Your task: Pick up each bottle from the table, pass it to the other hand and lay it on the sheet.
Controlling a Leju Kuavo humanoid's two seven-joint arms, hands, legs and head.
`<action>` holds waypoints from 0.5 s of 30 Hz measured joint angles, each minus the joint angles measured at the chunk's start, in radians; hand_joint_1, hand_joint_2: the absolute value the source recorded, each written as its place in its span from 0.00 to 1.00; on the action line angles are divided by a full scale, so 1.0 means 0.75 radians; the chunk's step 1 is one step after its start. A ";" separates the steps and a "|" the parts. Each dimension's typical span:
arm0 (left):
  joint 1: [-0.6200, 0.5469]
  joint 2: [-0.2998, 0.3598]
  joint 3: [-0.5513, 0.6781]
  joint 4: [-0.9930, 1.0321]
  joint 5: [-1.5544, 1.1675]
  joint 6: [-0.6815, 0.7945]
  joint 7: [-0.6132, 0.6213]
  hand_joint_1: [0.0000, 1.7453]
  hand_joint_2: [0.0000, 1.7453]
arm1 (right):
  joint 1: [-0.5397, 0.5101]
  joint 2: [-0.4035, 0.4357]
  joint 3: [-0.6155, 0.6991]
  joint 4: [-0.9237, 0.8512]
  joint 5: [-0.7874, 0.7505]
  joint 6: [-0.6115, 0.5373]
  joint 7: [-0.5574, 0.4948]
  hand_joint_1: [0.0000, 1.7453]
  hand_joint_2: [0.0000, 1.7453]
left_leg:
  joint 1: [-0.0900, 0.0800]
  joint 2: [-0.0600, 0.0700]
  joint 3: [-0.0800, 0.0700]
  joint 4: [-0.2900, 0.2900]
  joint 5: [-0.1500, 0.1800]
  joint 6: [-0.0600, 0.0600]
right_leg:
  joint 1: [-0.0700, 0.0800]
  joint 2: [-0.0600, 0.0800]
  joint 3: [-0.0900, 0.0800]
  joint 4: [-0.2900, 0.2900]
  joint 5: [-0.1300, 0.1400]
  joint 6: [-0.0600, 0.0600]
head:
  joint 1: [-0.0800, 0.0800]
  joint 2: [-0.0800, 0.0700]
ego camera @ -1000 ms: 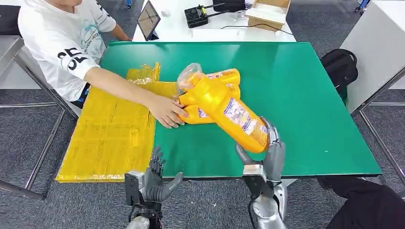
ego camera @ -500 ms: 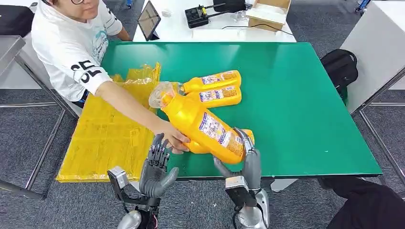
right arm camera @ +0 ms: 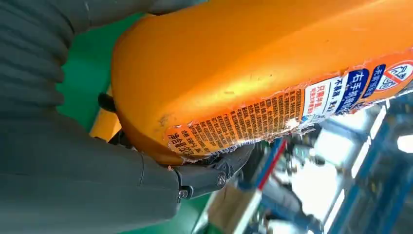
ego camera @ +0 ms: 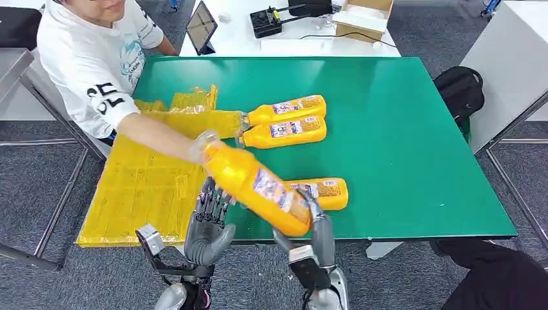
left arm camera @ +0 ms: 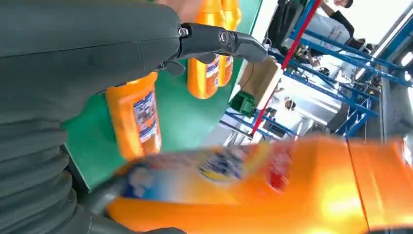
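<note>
right hand wrapped round the bottle's base | left hand open, holding nothing | looks heavy, slick plastic; I'd grab mid-body at the label

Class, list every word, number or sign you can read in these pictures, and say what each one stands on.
Little text reads clearly enough to quote.
Held bottle, label: white Chinese characters on blue, including "右手", a red circle sign and small dark print, much of it too small and tilted to read.
Bottles on the table: labels too small to read.
Person's sleeve: large black letters, folded, not readable.
</note>
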 measured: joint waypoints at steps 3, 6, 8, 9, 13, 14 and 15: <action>-0.001 0.000 -0.001 0.005 0.000 0.001 0.001 0.00 1.00 | -0.023 0.009 0.044 0.126 0.028 0.000 0.000 1.00 1.00 | 0.000 0.000 0.000 0.000 0.000 0.000 | 0.000 0.000 0.000 0.000 0.000 0.000 | 0.000 0.000; -0.003 0.000 -0.001 0.009 0.001 0.004 0.002 0.00 1.00 | -0.049 0.009 0.102 0.236 0.033 -0.015 0.000 1.00 1.00 | 0.001 0.000 0.000 0.000 0.000 0.000 | 0.000 0.000 0.000 0.000 0.000 0.000 | 0.001 0.000; -0.005 0.000 -0.002 0.019 0.003 0.006 0.003 0.00 1.00 | -0.082 0.007 0.140 0.327 0.043 -0.020 0.000 1.00 1.00 | 0.001 0.000 0.000 0.000 0.000 0.000 | 0.000 0.000 -0.001 0.000 0.000 0.000 | 0.001 0.000; -0.007 0.000 -0.002 0.024 0.004 0.008 0.003 0.00 1.00 | -0.096 0.004 0.163 0.370 0.043 -0.022 0.000 1.00 1.00 | 0.000 0.000 0.000 0.000 0.000 0.000 | 0.000 0.000 -0.001 0.000 0.000 0.000 | 0.001 0.000; -0.009 0.000 -0.001 0.046 0.006 0.017 0.003 0.00 1.00 | -0.145 -0.001 0.220 0.500 0.044 -0.030 0.000 1.00 1.00 | 0.000 0.000 0.000 0.000 0.000 0.000 | 0.000 0.000 -0.001 0.000 0.000 0.000 | 0.001 0.000; -0.009 0.000 -0.001 0.051 0.006 0.020 0.003 0.00 1.00 | -0.156 0.000 0.231 0.529 0.042 -0.030 0.000 1.00 1.00 | 0.000 0.000 0.000 0.000 0.000 0.000 | 0.000 0.000 -0.001 0.000 0.000 0.000 | 0.002 0.000; -0.008 0.000 -0.001 0.057 0.010 0.022 0.003 0.00 1.00 | -0.168 0.000 0.244 0.563 0.038 -0.030 -0.001 1.00 1.00 | 0.000 0.000 0.000 0.000 0.000 0.000 | 0.000 0.000 -0.001 0.000 0.000 0.000 | 0.001 0.000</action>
